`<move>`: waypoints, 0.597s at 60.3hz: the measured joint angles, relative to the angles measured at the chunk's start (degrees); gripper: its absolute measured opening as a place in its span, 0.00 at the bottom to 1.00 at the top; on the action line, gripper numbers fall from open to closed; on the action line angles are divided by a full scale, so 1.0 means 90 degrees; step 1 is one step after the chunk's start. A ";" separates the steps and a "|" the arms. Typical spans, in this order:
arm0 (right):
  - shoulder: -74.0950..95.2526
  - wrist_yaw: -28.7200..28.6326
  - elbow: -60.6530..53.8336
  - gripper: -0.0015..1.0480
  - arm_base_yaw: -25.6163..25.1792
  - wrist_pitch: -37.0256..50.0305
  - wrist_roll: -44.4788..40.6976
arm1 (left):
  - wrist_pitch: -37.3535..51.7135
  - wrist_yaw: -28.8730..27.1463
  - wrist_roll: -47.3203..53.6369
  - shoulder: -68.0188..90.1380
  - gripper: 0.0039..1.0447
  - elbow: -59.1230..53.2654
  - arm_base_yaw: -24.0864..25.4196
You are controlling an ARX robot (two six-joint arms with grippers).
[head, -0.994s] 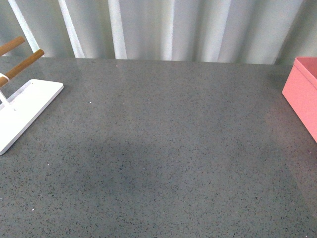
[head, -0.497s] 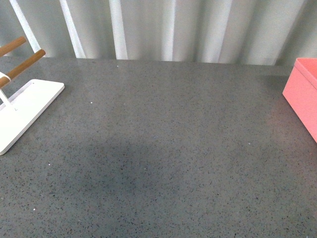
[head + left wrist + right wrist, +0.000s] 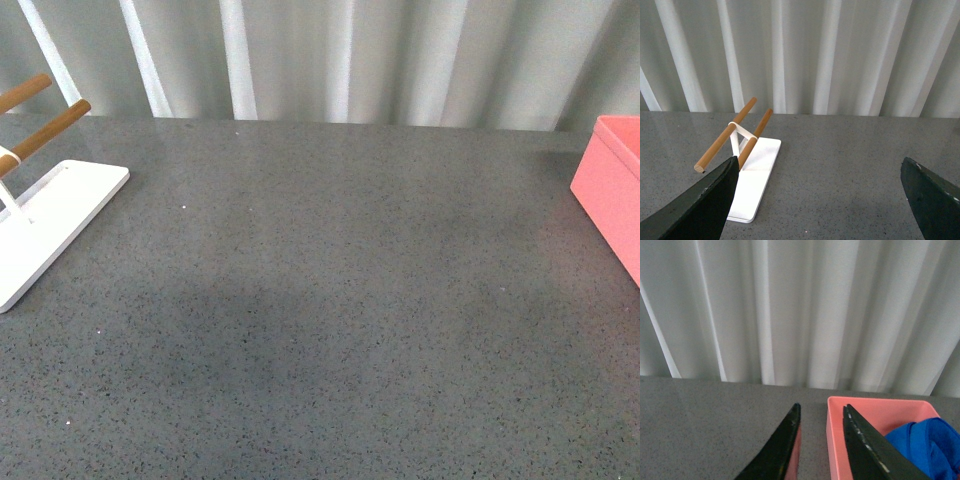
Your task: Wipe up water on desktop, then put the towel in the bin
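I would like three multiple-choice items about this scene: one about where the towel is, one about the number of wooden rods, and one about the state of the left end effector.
1. Where is the towel?
A. Spread on the desktop
B. Inside the bin
C. Hung on the rack

2. How many wooden rods does the rack have?
A. One
B. Two
C. Four

3. How is the left end effector?
A. Open and empty
B. Shut on the towel
C. Shut on a rod

Answers:
1. B: the blue towel lies within the pink bin, and the desktop shows no cloth.
2. B: two rods cross the white rack.
3. A: the left end effector has its fingers wide apart with nothing between them.
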 joint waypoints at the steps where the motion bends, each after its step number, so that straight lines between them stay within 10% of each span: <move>1: -0.0070 0.0010 -0.0083 0.17 0.0015 0.0027 0.0002 | 0.0000 0.0000 0.0000 0.0000 0.94 0.0000 0.0000; 6: -0.0362 0.0401 -0.0384 0.03 0.0299 0.0085 0.0017 | 0.0000 0.0000 0.0000 0.0000 0.94 0.0000 0.0000; 36: -0.1955 0.0442 -0.1666 0.03 0.0483 -0.0245 0.0049 | 0.0000 0.0000 0.0000 0.0000 0.94 0.0000 0.0000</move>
